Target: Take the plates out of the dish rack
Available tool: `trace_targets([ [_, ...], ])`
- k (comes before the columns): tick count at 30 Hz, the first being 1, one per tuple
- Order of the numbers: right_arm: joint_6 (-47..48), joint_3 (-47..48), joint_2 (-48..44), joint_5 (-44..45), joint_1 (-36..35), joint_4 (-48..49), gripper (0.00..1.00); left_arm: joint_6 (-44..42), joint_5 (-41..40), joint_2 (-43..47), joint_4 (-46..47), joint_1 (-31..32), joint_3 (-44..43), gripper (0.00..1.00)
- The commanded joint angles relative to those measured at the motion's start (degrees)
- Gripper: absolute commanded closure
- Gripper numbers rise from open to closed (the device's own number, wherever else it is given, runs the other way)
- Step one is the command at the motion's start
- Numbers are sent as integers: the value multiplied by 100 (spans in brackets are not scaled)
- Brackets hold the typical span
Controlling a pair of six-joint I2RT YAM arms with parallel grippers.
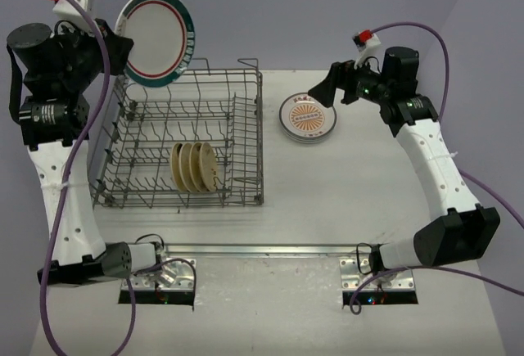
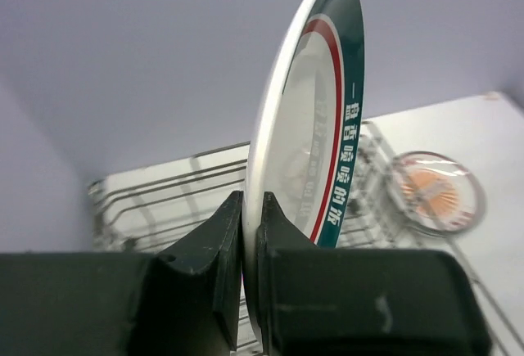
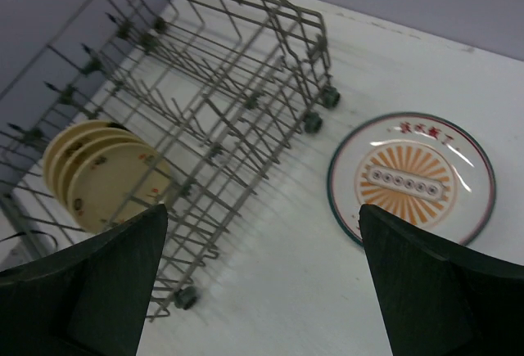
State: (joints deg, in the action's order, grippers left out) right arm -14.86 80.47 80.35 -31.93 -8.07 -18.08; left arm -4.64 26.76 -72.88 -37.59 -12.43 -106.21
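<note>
We have the left arm (image 1: 59, 176) raised over the far left corner of the dish rack (image 1: 247, 139). Its jaws are clamped on the left rim of the banded plate (image 2: 315, 127), which stands on edge in the air, clear of the tines. The pinch takes only a narrow bite of the rim, so we judge the plate could swivel or slip if we swing fast. It is better to travel slowly, stay above the loop handles on the way across, and tip the plate flat only once it is low over the desk (image 1: 327, 200). The jaws should not part until the plate is resting on something. The sunburst plate (image 1: 307, 116) already lies flat on the desk just right of the rack. It looks like the natural place to stack onto or set beside. The right arm (image 1: 426, 151) hangs high above that plate with its jaws spread wide and nothing in them, so we would want it out of the way before the left arm arrives. Inside the rack, four tan plates (image 1: 194, 166), as far as we can count, stand upright together in the near rows. The other slots that we can see hold nothing.
</note>
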Motion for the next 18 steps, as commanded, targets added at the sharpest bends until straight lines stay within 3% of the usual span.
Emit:
trace_targets([
  [1, -738, 388, -174, -1183, -256, 899, 1, 761, 2250, 0, 194, 432, 492, 100],
  [7, -422, 1010, 92, -1012, -945, 568, 1, 958, 2487, -8, 200, 1418, 1002, 100],
  [12, -162, 977, 213, -904, -1315, 494, 2, 1043, 2920, -147, 159, 1665, 1233, 100],
  [14, -87, 948, 281, -887, -1430, 481, 7, 998, 3018, -203, 86, 1713, 1259, 100],
  [16, 61, 945, 331, -857, -1506, 403, 22, 985, 3070, -265, 49, 1732, 1268, 100],
  [18, 184, 911, 408, -703, -1569, 337, 30, 983, 3175, -340, 15, 1755, 1263, 100],
])
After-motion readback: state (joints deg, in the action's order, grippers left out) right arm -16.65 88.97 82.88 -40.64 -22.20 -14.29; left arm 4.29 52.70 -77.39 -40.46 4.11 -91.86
